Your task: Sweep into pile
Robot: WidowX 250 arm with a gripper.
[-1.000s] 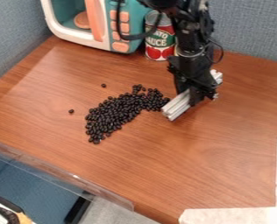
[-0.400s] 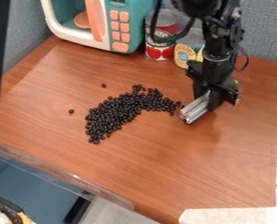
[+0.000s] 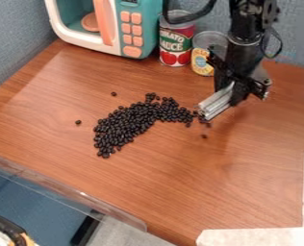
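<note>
1. Black beans [image 3: 130,122] in a loose, slanting band on the brown wooden tabletop [image 3: 212,182], around the middle left of the view. Two strays apart at left; a few more scattered near the band's right end.
2. Around the work: pale patches [image 3: 257,237] along the lower right edges of the tabletop; clear plastic strip [image 3: 71,188] along the front left edge; blue-grey partition [image 3: 13,43] behind.
3. In the way, visually: black arm [image 3: 246,48] partly across the yellow-labelled can [image 3: 203,60]; dark cable [image 3: 190,18] over the upper part of the red-and-green-labelled can [image 3: 176,43].
4. Containers: both cans upright, side by side at the back, behind the beans. Cannot tell contents of either.
5. Toy microwave [image 3: 138,41], teal and white with orange buttons and handle, at back left, just beside the red-and-green-labelled can. Inside: orange round piece [image 3: 90,22], partly behind the handle.
6. Claw [image 3: 230,94]: closed around a silvery grooved bar [image 3: 213,104]. Bar slanting down toward the view's lower left, its free end beside the beans at the band's right end.
</note>
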